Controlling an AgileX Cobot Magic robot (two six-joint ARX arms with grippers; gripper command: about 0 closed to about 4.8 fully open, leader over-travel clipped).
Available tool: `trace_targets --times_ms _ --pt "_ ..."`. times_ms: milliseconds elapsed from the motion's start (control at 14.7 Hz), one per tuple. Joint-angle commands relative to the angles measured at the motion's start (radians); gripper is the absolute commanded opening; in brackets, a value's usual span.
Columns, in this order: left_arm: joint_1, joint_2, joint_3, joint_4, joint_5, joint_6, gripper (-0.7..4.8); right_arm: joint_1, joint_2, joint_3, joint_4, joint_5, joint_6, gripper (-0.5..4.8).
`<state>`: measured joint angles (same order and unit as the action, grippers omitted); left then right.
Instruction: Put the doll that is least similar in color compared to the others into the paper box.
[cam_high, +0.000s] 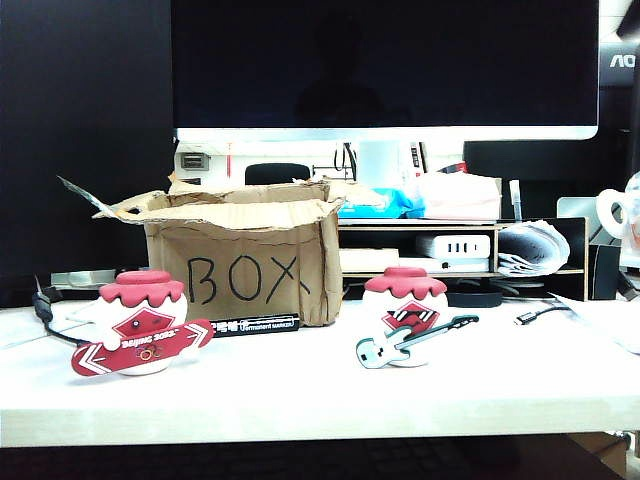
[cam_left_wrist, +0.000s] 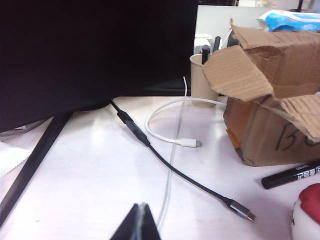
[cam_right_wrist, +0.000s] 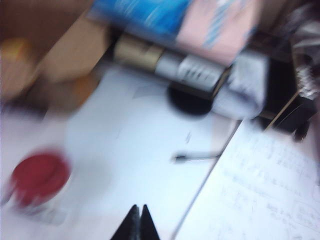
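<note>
1. While only the right gripper's tip shows up in the exterior view, both wrist cameras catch their own fingertips: the left gripper (cam_left_wrist: 139, 223) has its two dark tips pressed together, clenched on nothing, hanging over bare white table (cam_left_wrist: 90, 175). The right gripper (cam_right_wrist: 136, 223) is the same deal, tips closed together and empty, above the table near some printed paper sheets (cam_right_wrist: 260, 190). That view is badly smeared.
2. The paper box (cam_high: 245, 255) sits at the back-left of the table, "BOX" scrawled on the front facing the exterior camera, long side running left to right, ragged flaps splayed open at the top.
3. The doll, the yellow one, isn't visible on the table anywhere. The right wrist view has a fuzzy yellowish blob in the box area, too blurry to call.
4. Stuff around: a white-and-red doll with a red snowboard (cam_high: 142, 337) stands front-left of the box, and one with a pale blue guitar (cam_high: 405, 318) stands to the box's right. A black marker (cam_high: 255, 324) lies flat against the box's front base.
5. Left of the box there's a black cable (cam_left_wrist: 185, 175) and a white cable (cam_left_wrist: 170, 135) snaking across the table, plus a paper cup (cam_left_wrist: 202, 77) behind the flap.
6. A big dark monitor (cam_high: 385, 60) looms behind everything.
</note>
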<state>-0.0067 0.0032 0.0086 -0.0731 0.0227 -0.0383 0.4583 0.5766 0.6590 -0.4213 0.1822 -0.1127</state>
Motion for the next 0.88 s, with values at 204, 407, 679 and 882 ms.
trace_targets --times_ms 204,407,679,882 --pt "0.002 0.0 0.001 0.0 0.0 0.001 -0.05 -0.234 -0.194 -0.343 0.455 -0.017 0.008 -0.04" --pt "0.002 0.0 0.001 0.0 0.0 0.001 -0.05 -0.373 -0.391 -0.558 0.515 -0.111 0.117 -0.04" --pt "0.002 0.0 0.001 0.0 0.0 0.001 -0.05 -0.446 -0.575 -0.636 0.425 -0.133 0.139 -0.04" --pt "0.002 0.0 0.001 0.0 0.0 0.001 -0.05 -0.435 -0.574 -0.65 0.415 -0.133 0.139 -0.04"
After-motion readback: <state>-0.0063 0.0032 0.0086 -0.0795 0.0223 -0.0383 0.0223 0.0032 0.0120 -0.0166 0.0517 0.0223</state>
